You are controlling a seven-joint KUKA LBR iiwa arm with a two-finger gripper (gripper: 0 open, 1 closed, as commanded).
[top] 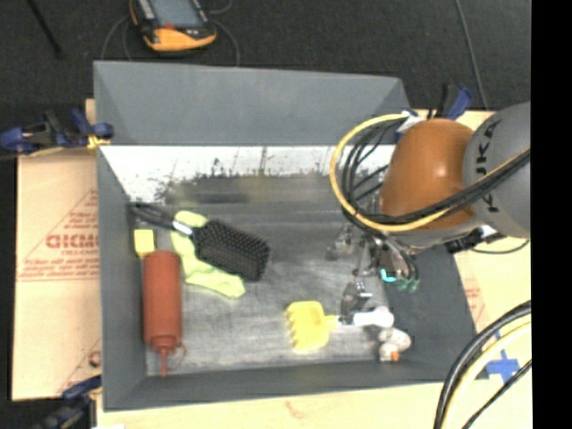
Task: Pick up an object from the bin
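Small white piece [371, 318] lies left-to-right right at the tip of my gripper [357, 295], yellow comb [307, 325] just left, honestly can't tell if I'm open or closed.

The grey metal bin [268, 172] has dark speckles across its back wall. By its left wall lies a rust-red cylindrical bottle [163, 298], beside a black bristled hairbrush [232, 249] on a pale yellow-green cloth [216, 281]. Near the front edge sits a yellow toothed plastic piece [307, 325].
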